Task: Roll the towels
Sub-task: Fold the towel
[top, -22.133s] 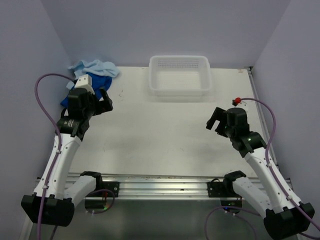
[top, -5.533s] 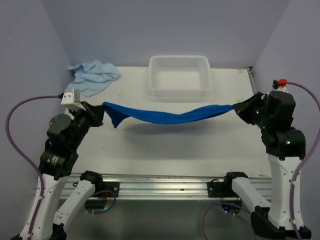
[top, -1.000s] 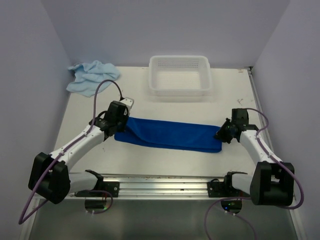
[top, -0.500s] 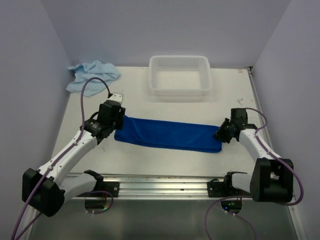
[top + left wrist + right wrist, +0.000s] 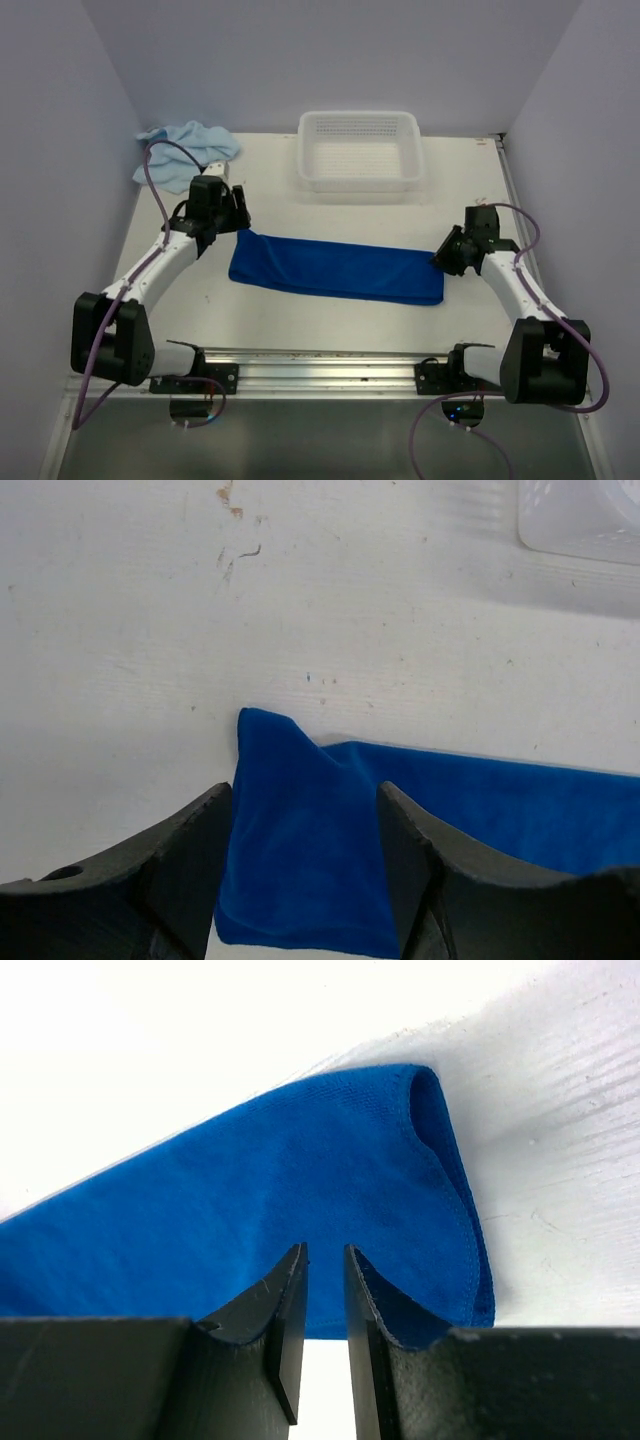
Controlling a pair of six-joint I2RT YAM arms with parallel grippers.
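The dark royal blue towel (image 5: 335, 270) lies flat on the table as a long folded strip. My left gripper (image 5: 232, 222) hovers over its left end with the jaws open and nothing between them; in the left wrist view that gripper (image 5: 305, 805) frames the towel's pointed corner (image 5: 290, 820). At the strip's right end, my right gripper (image 5: 446, 258) has its jaws a narrow gap apart. In the right wrist view that gripper (image 5: 324, 1258) is empty, with the towel's folded end (image 5: 300, 1160) just beyond its tips. The pale sky blue towel (image 5: 185, 145) sits crumpled at the far left corner.
A white perforated basket (image 5: 360, 175) stands at the back centre of the table. The lilac walls close in on the left, right and back. A metal rail (image 5: 320, 365) with both arm bases runs along the near edge.
My left gripper opened, let go of the dark towel's left end and drew back toward the far left. The right jaws closed to a narrow gap at the right end. The towel stayed flat.
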